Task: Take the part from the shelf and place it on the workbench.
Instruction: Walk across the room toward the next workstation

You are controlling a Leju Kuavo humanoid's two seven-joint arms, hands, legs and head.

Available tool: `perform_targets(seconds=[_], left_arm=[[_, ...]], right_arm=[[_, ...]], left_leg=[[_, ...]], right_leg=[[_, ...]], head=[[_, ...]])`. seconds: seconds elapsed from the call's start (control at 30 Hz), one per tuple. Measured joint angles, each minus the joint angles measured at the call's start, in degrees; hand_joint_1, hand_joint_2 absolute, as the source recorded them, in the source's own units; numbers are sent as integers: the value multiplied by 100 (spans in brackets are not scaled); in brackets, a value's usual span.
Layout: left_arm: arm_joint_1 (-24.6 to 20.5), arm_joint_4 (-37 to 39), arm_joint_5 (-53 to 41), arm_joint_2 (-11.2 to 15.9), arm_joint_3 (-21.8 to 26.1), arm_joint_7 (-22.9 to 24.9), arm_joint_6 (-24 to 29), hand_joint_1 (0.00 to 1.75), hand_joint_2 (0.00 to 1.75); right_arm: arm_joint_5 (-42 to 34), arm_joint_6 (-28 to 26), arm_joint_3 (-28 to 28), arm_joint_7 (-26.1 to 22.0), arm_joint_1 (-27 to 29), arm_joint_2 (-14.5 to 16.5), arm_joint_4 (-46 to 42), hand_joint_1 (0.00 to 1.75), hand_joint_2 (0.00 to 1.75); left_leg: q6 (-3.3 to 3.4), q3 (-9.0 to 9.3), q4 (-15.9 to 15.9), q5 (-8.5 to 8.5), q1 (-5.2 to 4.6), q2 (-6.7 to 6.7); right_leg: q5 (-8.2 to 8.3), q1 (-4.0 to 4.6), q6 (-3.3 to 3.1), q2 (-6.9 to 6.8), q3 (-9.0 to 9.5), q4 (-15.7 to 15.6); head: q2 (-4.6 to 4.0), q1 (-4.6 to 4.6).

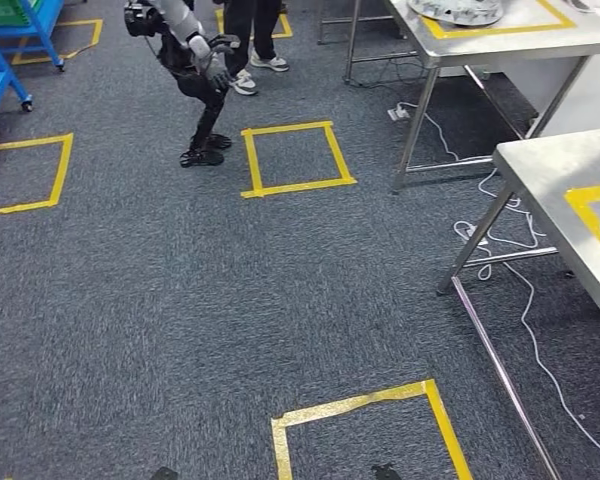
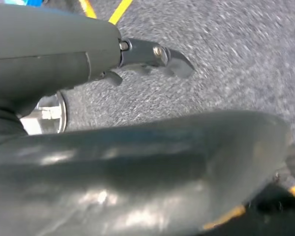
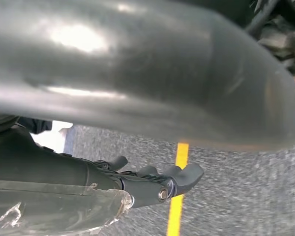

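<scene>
My left hand (image 2: 138,167) hangs over grey carpet, its thick thumb and dark fingers (image 2: 157,54) stretched out with nothing between them. My right hand (image 3: 138,73) hangs the same way, its fingers (image 3: 164,184) straight and empty above a yellow tape line. A blue shelf (image 1: 10,30) on wheels stands at the far left of the head view. One steel workbench (image 1: 553,170) with a yellow marked area stands near on the right. A second steel bench (image 1: 508,40) behind it carries a pale round part (image 1: 455,10), cut off by the picture's edge.
Another humanoid robot (image 1: 184,60) crouches at the far left-centre, and a person's legs (image 1: 252,40) stand just behind it. Yellow tape squares (image 1: 297,158) mark the carpet. White cables (image 1: 508,260) trail on the floor under the benches.
</scene>
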Motion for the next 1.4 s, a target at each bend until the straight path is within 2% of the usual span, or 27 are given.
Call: perform_targets(seconds=[0.07,0.1,0.13,0.2,0.27,0.33,0.4,0.47,0.53,0.6,0.63,0.67,0.7,0.77,0.83,0.9,0.93,1.0,1.07,1.1,1.13,1.17,1.2,1.27,1.33,1.37,1.4], left_arm=[[-18,0,-17,1,5,0,1,0,0],[-18,1,-24,-1,8,0,1,0,0],[-13,1,-28,-2,11,0,0,0,0],[-2,2,-34,-4,27,0,-1,0,0],[-7,0,-36,-4,54,0,-1,0,0],[-7,1,-37,-3,76,0,-1,0,0],[8,2,-40,1,93,0,-1,0,0],[15,2,-56,3,103,0,-1,0,0],[-3,2,-78,-3,105,0,-2,0,0],[-14,2,-98,-8,107,0,-4,0,0],[-8,2,-108,-8,108,0,-4,0,0],[-1,2,-116,-7,109,0,-5,0,0],[3,2,-121,-5,111,0,-7,0,0],[-14,2,-131,-5,113,0,-8,0,0],[-46,2,-147,-10,113,0,-13,0,0],[-50,2,-167,-11,113,3,-18,0,0],[-41,2,-177,-12,113,5,-20,0,0],[-43,2,-196,-8,113,10,-21,0,0],[-67,2,-208,-8,113,11,-21,0,0],[-75,2,-211,-10,113,11,-21,0,0],[-74,2,-214,-12,113,11,-22,0,0],[-69,2,-216,-11,113,11,-24,0,0],[-63,2,-219,-11,113,12,-25,0,0],[-63,2,-222,-10,114,13,-24,0,0],[-68,2,-222,-8,114,13,-23,0,0],[-64,2,-222,-6,115,13,-23,0,0],[-53,2,-222,-6,115,14,-23,0,0]], right_arm=[[0,0,0,1,25,0,0,0,0],[0,0,-1,2,35,0,0,0,0],[0,0,-1,2,41,0,0,0,0],[1,-1,-1,2,39,0,0,0,0],[2,-2,-2,2,30,0,0,0,0],[2,-1,-2,1,19,0,0,0,0],[3,-1,-3,4,19,1,0,0,0],[6,-2,-3,5,17,2,0,0,0],[13,-3,-2,3,18,2,0,0,0],[22,-4,-2,5,30,1,0,0,0],[27,-4,-2,7,31,0,0,0,0],[30,-4,-2,8,26,1,0,0,0],[31,-4,-2,8,20,1,0,0,0],[34,-4,-2,8,12,1,0,0,0],[36,-4,-2,7,9,0,0,0,0],[37,-4,-2,7,-5,0,0,0,0],[38,-4,-2,6,-18,0,0,0,0],[39,-4,-2,6,-35,0,0,0,0],[39,-3,-2,8,-22,0,0,0,0],[38,-3,-2,9,-10,0,0,0,0],[36,-2,-2,11,0,0,0,0,0],[35,-2,-2,13,4,0,0,0,0],[33,-3,-2,14,5,0,0,0,0],[33,-3,-2,16,0,0,0,0,0],[33,-3,-2,17,-8,0,0,0,0],[31,-3,-3,21,-9,0,0,0,0],[31,-3,-3,25,-8,1,0,0,0]], left_leg=[[37,-7,1,5,-6,-144],[41,-7,1,6,-10,-224],[41,-4,2,7,-13,-303],[30,8,4,11,-9,-467],[-11,3,15,18,-7,-614],[-84,-27,9,43,2,-720],[-163,-55,-20,77,27,-804],[-213,-142,122,-38,18,-645],[-243,-432,724,-397,0,-328],[-268,-773,1454,-704,4,-188],[-274,-833,1605,-716,6,-167],[-277,-781,1532,-620,7,-150],[-276,-614,1246,-447,8,-104],[-255,-165,459,-136,-6,197],[-192,62,28,-46,-26,401],[-115,58,-13,-50,-35,289],[-83,59,-19,-43,-29,224],[-12,65,-30,-19,-4,88],[30,55,-30,-12,5,-57],[37,51,-29,-11,4,-142],[38,52,-28,-10,3,-225],[34,55,-26,-8,4,-310],[26,61,-24,-6,9,-394],[-17,58,-12,-4,14,-549],[-90,24,-8,16,17,-672],[-131,4,-19,37,24,-727],[-170,-10,-40,58,39,-782]], right_leg=[[-349,-2,4,210,-400,811],[-416,0,-1,235,-556,1091],[-362,1,-12,246,-614,1148],[33,-7,-40,318,-398,594],[350,-40,-50,596,-50,-175],[409,-49,-63,753,85,-461],[443,-33,-126,631,97,-488],[480,-37,-209,491,107,-535],[491,-26,-261,331,105,-562],[485,-8,-277,153,97,-563],[482,-5,-280,70,95,-563],[479,-5,-277,-5,97,-562],[474,-6,-269,-75,104,-562],[445,21,-229,-199,126,-546],[412,68,-171,-318,151,-533],[391,75,-117,-448,190,-542],[357,63,-83,-430,197,-519],[135,28,-21,-169,69,-185],[-227,6,9,144,-282,567],[-348,3,13,206,-459,917],[-363,3,12,232,-565,1093],[-265,2,6,246,-570,1051],[-69,-4,-3,274,-465,780],[309,-42,-9,505,-113,-23],[424,-71,-27,726,85,-451],[408,-67,-51,751,99,-477],[423,-57,-90,688,102,-478]], head=[[0,30],[1,34],[1,40],[1,41],[0,43],[0,40],[0,38],[0,18],[1,-16],[1,-27],[1,-28],[1,-29],[0,-30],[0,-40],[1,-32],[1,-12],[1,-5],[2,19],[1,52],[0,59],[1,62],[1,65],[1,64],[0,68],[0,68],[0,67],[1,65]])
